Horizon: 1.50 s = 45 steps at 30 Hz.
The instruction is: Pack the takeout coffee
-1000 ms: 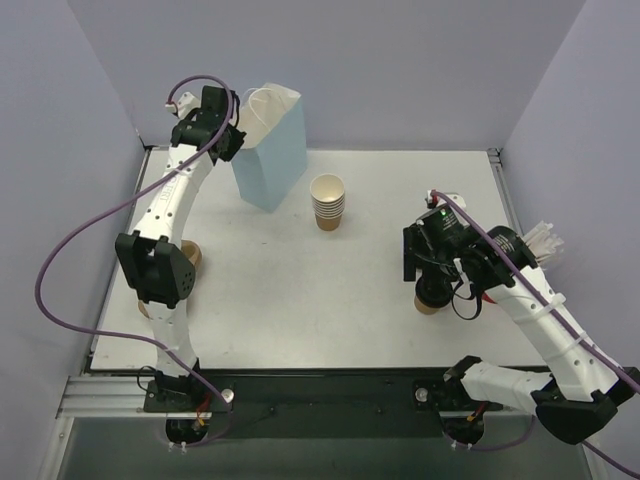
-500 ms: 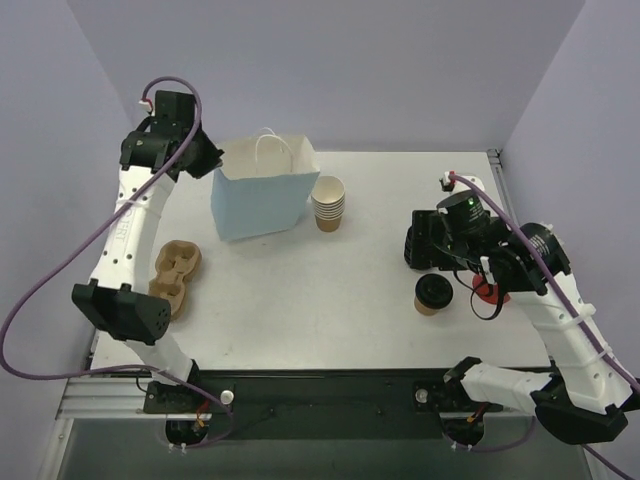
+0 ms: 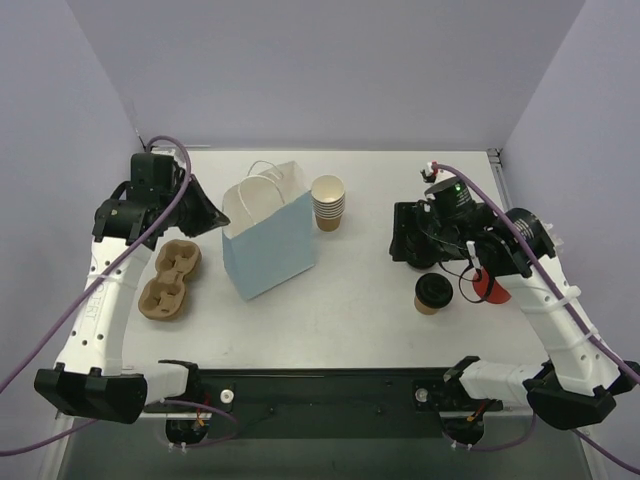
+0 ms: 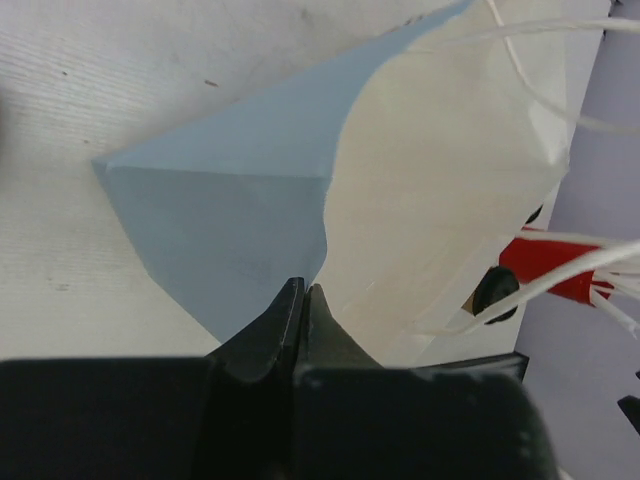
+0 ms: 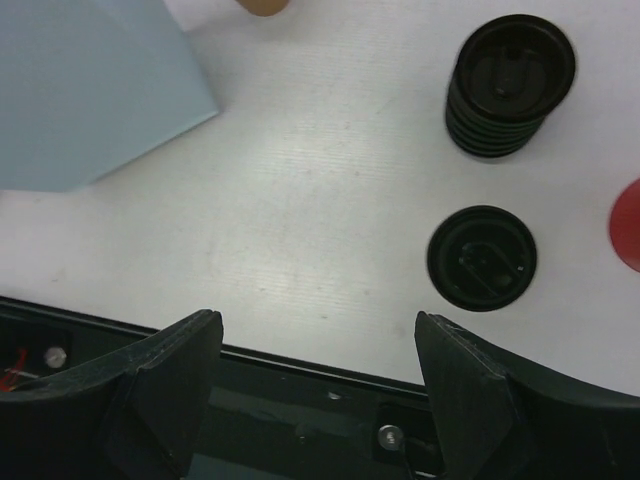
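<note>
The blue bag (image 3: pixel 268 240) has been sliding toward the middle of the table (image 3: pixel 350 300), dragged by the left gripper (image 4: pixel 303 295). That gripper is pinching what looks like the bag's top edge, though that spot is hard to see. It is likely bringing the bag closer for packing. The right gripper (image 5: pixel 318 345) is hanging spread wide above the takeout coffee (image 5: pixel 482 257). The coffee is standing straight up on the right side, lid pointing up, well apart from the bag.

White table (image 3: pixel 350 310), blue bag (image 3: pixel 270 250), cup stack (image 3: pixel 328 203), lidded coffee (image 3: pixel 432 293), cardboard carrier (image 3: pixel 170 280)
</note>
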{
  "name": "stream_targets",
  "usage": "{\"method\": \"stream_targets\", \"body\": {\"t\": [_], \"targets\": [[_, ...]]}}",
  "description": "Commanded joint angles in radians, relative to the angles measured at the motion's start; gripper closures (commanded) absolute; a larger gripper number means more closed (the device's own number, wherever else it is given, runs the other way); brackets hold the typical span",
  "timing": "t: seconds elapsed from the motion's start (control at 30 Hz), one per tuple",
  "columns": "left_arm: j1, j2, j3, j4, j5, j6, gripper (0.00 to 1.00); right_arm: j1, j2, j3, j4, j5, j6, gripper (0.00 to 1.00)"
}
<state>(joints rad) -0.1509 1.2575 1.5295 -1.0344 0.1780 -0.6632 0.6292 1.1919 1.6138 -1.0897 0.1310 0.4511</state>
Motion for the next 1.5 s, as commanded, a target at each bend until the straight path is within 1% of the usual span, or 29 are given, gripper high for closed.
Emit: {"method": "stream_targets", "body": {"t": [0.0, 0.1, 0.3, 0.53, 0.7, 0.83, 0.87, 0.9, 0.93, 0.97, 1.03, 1.1, 1.13, 1.23, 1.33, 1.4, 1.43, 1.47], "targets": [[0.002, -0.070, -0.101, 0.143, 0.201, 0.022, 1.00, 0.006, 0.032, 0.006, 0.115, -0.201, 0.072, 0.21], [0.002, -0.089, -0.141, 0.207, 0.288, 0.022, 1.00, 0.009, 0.061, -0.002, 0.172, -0.232, 0.081, 0.22], [0.001, -0.082, -0.129, 0.214, 0.356, 0.085, 1.00, 0.009, 0.143, 0.101, 0.169, -0.192, 0.060, 0.22], [-0.038, -0.098, -0.232, 0.257, 0.451, 0.093, 1.00, 0.010, 0.202, 0.167, 0.169, -0.182, 0.026, 0.23], [-0.049, -0.087, -0.221, 0.228, 0.420, 0.120, 1.00, 0.009, 0.247, 0.159, 0.180, -0.156, 0.008, 0.24], [-0.050, -0.083, -0.212, 0.218, 0.405, 0.135, 1.00, 0.007, 0.299, 0.175, 0.198, -0.134, 0.000, 0.28], [-0.050, -0.083, -0.212, 0.215, 0.400, 0.137, 0.94, 0.007, 0.322, 0.182, 0.201, -0.134, 0.000, 0.29], [-0.050, -0.084, -0.204, 0.214, 0.385, 0.139, 0.83, 0.006, 0.337, 0.190, 0.206, -0.136, -0.005, 0.29], [-0.050, -0.086, -0.198, 0.211, 0.376, 0.139, 0.75, 0.007, 0.348, 0.202, 0.205, -0.140, -0.006, 0.31], [-0.050, -0.086, -0.190, 0.200, 0.364, 0.139, 0.61, 0.009, 0.366, 0.205, 0.206, -0.154, -0.009, 0.31], [-0.052, -0.083, -0.148, 0.188, 0.322, 0.142, 0.49, 0.009, 0.373, 0.204, 0.205, -0.162, -0.008, 0.32], [-0.052, -0.073, -0.109, 0.163, 0.267, 0.140, 0.44, 0.012, 0.362, 0.187, 0.205, -0.157, 0.001, 0.33], [-0.052, -0.069, -0.070, 0.154, 0.249, 0.131, 0.43, 0.013, 0.354, 0.179, 0.205, -0.153, 0.012, 0.33], [-0.052, -0.055, -0.019, 0.122, 0.192, 0.119, 0.41, 0.015, 0.321, 0.156, 0.203, -0.139, 0.017, 0.34], [-0.052, -0.043, 0.030, 0.083, 0.149, 0.116, 0.40, 0.015, 0.288, 0.153, 0.194, -0.145, -0.015, 0.34], [-0.052, -0.038, 0.060, 0.057, 0.150, 0.109, 0.40, 0.015, 0.265, 0.150, 0.200, -0.186, -0.104, 0.34], [-0.052, -0.032, 0.064, 0.054, 0.162, 0.099, 0.40, 0.015, 0.258, 0.137, 0.208, -0.250, -0.139, 0.34], [-0.056, -0.030, 0.058, 0.068, 0.194, 0.088, 0.40, 0.017, 0.244, 0.124, 0.226, -0.275, -0.225, 0.33]]}}
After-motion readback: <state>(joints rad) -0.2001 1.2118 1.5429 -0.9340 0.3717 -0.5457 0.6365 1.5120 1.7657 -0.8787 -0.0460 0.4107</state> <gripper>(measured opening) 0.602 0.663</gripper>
